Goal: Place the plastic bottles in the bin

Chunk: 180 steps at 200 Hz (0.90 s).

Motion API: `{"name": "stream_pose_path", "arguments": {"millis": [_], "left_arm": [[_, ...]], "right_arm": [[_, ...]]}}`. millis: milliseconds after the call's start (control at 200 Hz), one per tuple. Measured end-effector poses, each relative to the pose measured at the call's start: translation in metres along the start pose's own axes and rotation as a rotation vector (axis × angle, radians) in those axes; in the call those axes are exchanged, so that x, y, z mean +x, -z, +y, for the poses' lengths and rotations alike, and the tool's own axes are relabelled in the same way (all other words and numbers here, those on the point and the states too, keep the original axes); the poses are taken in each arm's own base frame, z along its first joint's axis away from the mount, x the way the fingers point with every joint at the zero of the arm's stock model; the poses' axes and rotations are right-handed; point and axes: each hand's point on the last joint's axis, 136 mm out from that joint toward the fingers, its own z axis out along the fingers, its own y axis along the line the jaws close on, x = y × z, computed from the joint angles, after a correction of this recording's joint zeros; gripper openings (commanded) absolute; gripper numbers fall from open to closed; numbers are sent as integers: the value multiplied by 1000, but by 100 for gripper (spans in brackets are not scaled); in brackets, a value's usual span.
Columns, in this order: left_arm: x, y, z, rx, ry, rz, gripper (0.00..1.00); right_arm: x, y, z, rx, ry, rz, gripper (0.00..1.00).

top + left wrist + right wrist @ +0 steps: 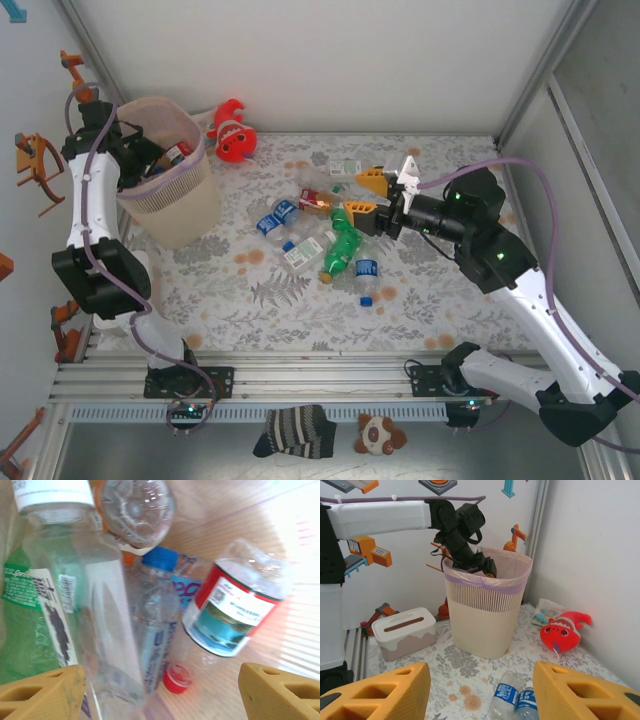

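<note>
Progress is partial: you have several crushed clear and green plastic bottles [155, 630] in the tall pale-pink translucent bin [185, 215] beneath the released left gripper [160, 682], while a cluster of bottles [340, 248] lies beneath the right gripper [370, 197], likewise spread and empty.

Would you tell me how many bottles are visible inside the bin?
5: a white-capped bottle at left, a green bottle behind it, an end-on clear bottle at top, a blue-capped bottle centre, a red-labelled bottle at right. Others may be hidden underneath.
</note>
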Motion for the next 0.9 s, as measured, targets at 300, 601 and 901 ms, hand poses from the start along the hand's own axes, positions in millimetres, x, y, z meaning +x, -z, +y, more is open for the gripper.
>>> {"name": "stream_pose_path", "arguments": {"millis": [300,601,901], "left_arm": [[14,36,-52,298,-91,-37,78],[46,60,-109,496,-289,-43,78],[74,65,-126,568,-387,25,78]], "right_arm": [[3,-2,-3,13,-5,10,55],[6,-4,-3,11,-12,21,55],[8,-4,-3,9,-17,29,55]]}}
